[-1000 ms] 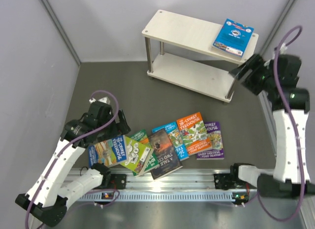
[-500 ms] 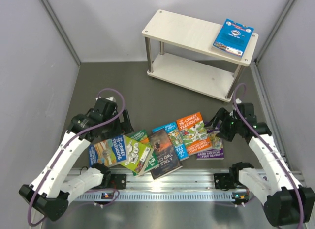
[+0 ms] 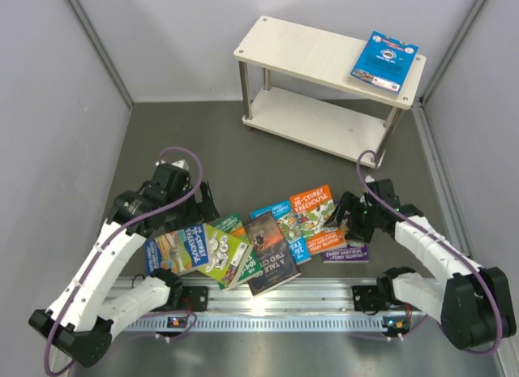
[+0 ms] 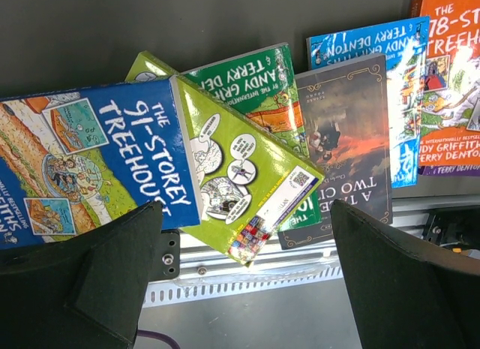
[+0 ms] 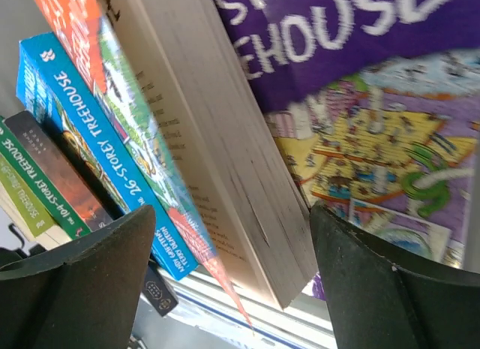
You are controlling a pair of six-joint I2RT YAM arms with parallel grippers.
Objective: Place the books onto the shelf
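Books [image 3: 272, 243] lie fanned in an overlapping row on the dark table [image 3: 268, 162], just beyond the metal rail [image 3: 276, 300] at the near edge.

Over the row's left end hovers the left gripper [image 3: 203, 208], jaws spread fully wide and holding nothing. Its wrist camera makes the covers readable where the overhead view shows them small. A blue 91-Storey Treehouse book [image 4: 97, 161] meets a lime-green back cover [image 4: 240, 184] with a barcode. A darker green book [image 4: 247, 82] lies behind, and a brownish book [image 4: 345, 131] to the right.

At the row's right end, the right gripper [image 3: 345, 219] sits low, jaws wide apart on either side of the page edge of an orange book [image 5: 202, 139]. That book rests on a purple book [image 5: 360, 101]. Whether either finger touches paper cannot be told. From overhead, this gripper hides part of the purple cover.

Farther back stands the two-tier shelf [image 3: 316, 53]. One blue book [image 3: 383, 61] lies flat at the right end of its top board.
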